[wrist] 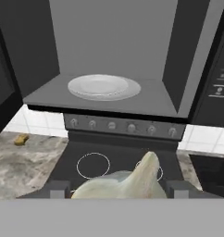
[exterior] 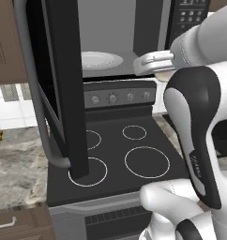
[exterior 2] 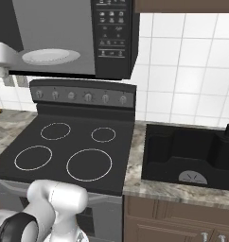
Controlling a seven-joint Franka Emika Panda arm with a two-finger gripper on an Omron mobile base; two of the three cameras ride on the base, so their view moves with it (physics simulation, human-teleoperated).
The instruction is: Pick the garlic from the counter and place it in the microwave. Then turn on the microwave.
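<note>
Now | claw (wrist: 117, 190): spread wide, gripping garlic (wrist: 125, 183) | before open microwave (wrist: 109, 55), above stovetop (wrist: 90, 159)

The arm reaches forward and up, its end effector (wrist: 118, 189) apparently clamped wide around the garlic (wrist: 125, 183).

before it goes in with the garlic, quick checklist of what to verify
1. garlic sits between the gripper fingers: ok.
2. microwave door swung open: ok.
3. White plate inside has nothing on it: ok.
4. Hand faces the cavity, path looks free: ok.
5. Firmness of the hold on the bulb: cannot tell.
6. Button panel reachable once the door is closed: cannot tell.
</note>
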